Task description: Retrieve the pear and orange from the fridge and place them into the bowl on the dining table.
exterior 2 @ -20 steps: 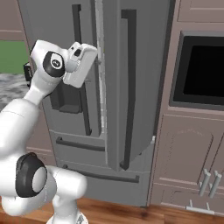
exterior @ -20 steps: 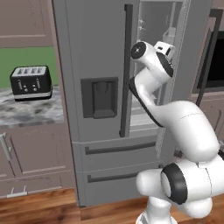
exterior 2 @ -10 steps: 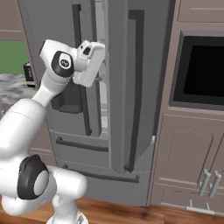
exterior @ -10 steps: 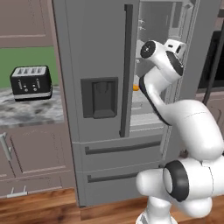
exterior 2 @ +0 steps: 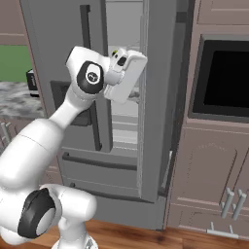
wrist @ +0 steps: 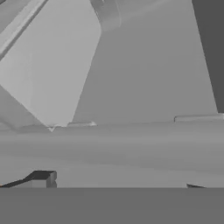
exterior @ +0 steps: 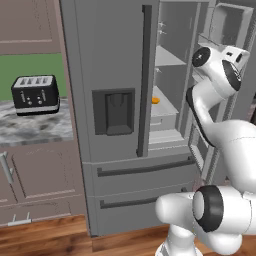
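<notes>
The tall grey fridge (exterior: 115, 60) stands with its left door shut and its right door (exterior 2: 163, 97) swung open. On a middle shelf inside lies the orange (exterior: 156, 100), small and bright. The pear is hidden. My gripper (wrist: 118, 184) is raised at the opening, by the open door's inner side, with the hand (exterior 2: 127, 74) turned toward the grey shelves. Its dark fingertips (wrist: 42, 178) stand far apart with nothing between them, so it is open. The orange lies lower and to the left of the hand (exterior: 236, 54). The bowl and the dining table are out of view.
A black toaster (exterior: 35, 94) sits on the marbled counter (exterior: 35, 129) left of the fridge. A dark built-in oven (exterior 2: 221, 80) and brown cabinets (exterior 2: 214, 180) stand close on the right of the open door. Wood floor lies below.
The fridge's right door has swung from partly open to wide open. My hand has moved right along with the door's edge. The orange on the shelf has come into sight.
</notes>
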